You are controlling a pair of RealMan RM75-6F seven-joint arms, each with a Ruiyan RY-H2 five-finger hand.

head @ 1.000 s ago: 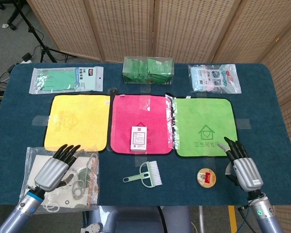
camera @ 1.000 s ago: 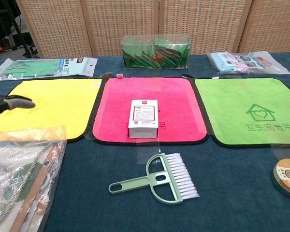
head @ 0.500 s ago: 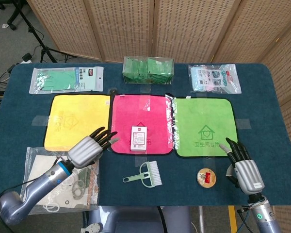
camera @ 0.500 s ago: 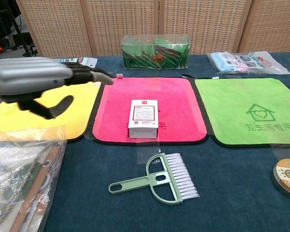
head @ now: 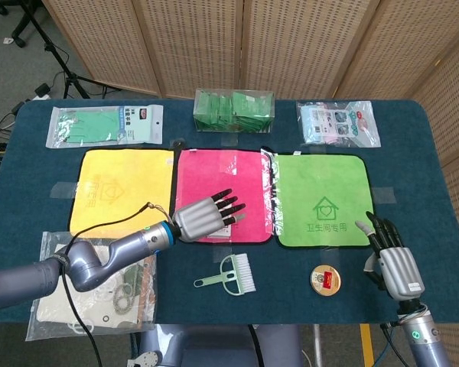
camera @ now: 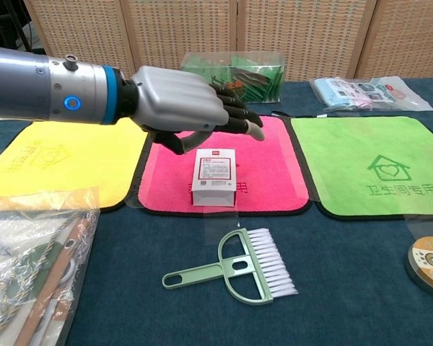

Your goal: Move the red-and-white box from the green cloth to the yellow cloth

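Observation:
The red-and-white box [camera: 214, 176] stands on the pink cloth [camera: 270, 155], between the yellow cloth [camera: 65, 155] and the green cloth [camera: 375, 166]. My left hand [camera: 187, 104] hovers just above the box, fingers spread, holding nothing. In the head view the left hand [head: 206, 214] covers the box over the pink cloth [head: 214, 172]. The yellow cloth [head: 122, 191] and green cloth [head: 321, 199] lie bare. My right hand [head: 394, 260] hovers open near the table's front right, beside the green cloth's corner.
A green brush [camera: 238, 268] lies in front of the pink cloth. A round tin [head: 325, 279] sits front right. A clear bag of odds and ends [head: 92, 294] lies front left. Along the back edge are a glove pack [head: 105, 125], a clear case of green packets [head: 235, 109] and a blue-white packet [head: 338, 122].
My left arm swung from the front left, past the yellow cloth's edge, to above the box on the pink cloth. The right hand shifted slightly to the right. The box has not moved.

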